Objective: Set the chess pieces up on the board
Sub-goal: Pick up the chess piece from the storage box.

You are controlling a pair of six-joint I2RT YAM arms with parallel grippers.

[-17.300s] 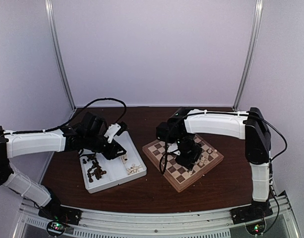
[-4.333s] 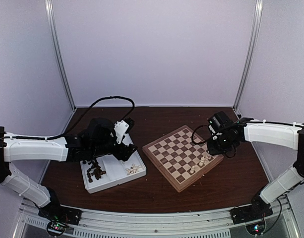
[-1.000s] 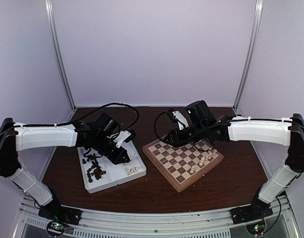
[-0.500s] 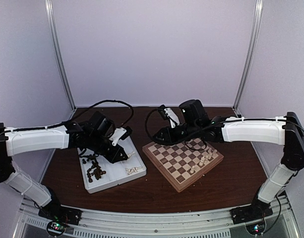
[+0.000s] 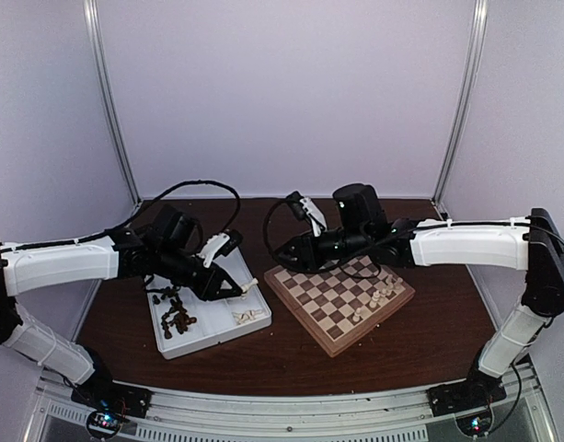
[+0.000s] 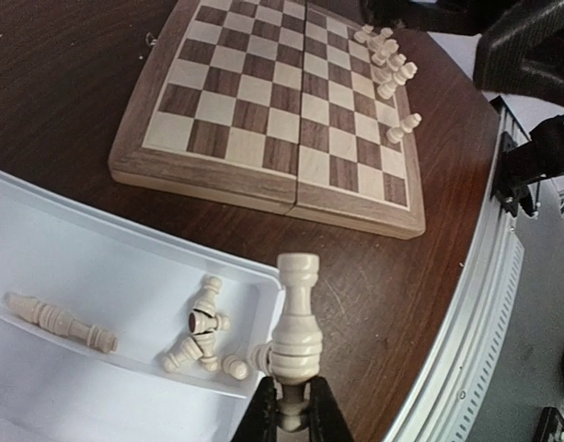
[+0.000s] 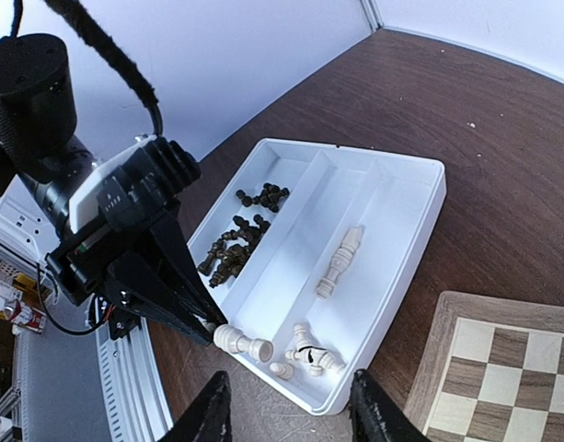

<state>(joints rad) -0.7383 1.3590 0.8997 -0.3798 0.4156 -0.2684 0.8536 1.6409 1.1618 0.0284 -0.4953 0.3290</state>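
Note:
My left gripper (image 6: 287,407) is shut on the base of a cream-white chess piece (image 6: 296,330), which hangs over the white tray. From above, that piece (image 5: 249,285) hovers at the tray's right edge. The board (image 5: 329,293) lies right of the tray, with several cream pieces (image 5: 383,296) along its right side and the other squares bare. Above the board's left corner, my right gripper (image 5: 282,254) points at the tray. It is open (image 7: 286,425) with nothing between its fingers.
The white tray (image 5: 204,332) has three compartments. Dark brown pieces (image 7: 240,238) fill the left one. The right one holds a long cream piece (image 7: 341,261) and a small cream cluster (image 7: 311,355). A metal rail (image 5: 291,403) runs along the table's near edge.
My right gripper has swung left off the board toward the tray and closed a little. My left gripper has carried the cream piece toward the tray's right edge.

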